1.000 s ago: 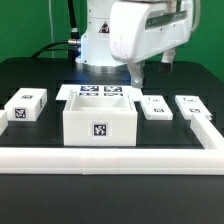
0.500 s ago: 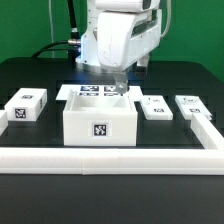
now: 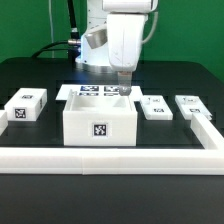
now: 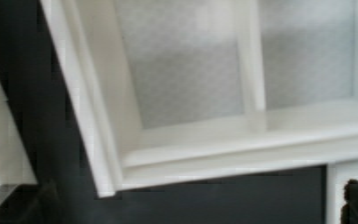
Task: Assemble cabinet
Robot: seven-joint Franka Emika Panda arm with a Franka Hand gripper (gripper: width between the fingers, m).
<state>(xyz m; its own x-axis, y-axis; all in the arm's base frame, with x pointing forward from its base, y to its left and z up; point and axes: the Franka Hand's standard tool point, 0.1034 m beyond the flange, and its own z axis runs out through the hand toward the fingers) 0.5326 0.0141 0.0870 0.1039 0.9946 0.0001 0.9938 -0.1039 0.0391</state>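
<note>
The cabinet (image 3: 100,120) is a white open-topped box with a black-and-white tag on its front face, standing mid-table. My gripper (image 3: 124,88) hangs just above its far rim, toward the exterior view's right. In the wrist view the cabinet (image 4: 194,90) fills most of the picture, showing its rim, an inner divider and a patterned floor. My gripper (image 4: 185,205) is over that rim. Two dark fingertips show at the picture's edge; the jaws stand wide apart with nothing between them.
The marker board (image 3: 88,91) lies flat behind the cabinet. A small tagged white block (image 3: 26,105) lies at the exterior view's left, two more (image 3: 155,107) (image 3: 190,105) at its right. A long low white rail (image 3: 100,158) runs along the front and turns up the right side.
The arm has swung toward the exterior view's left, from above the right-hand blocks to above the cabinet's far rim, and has come lower.
</note>
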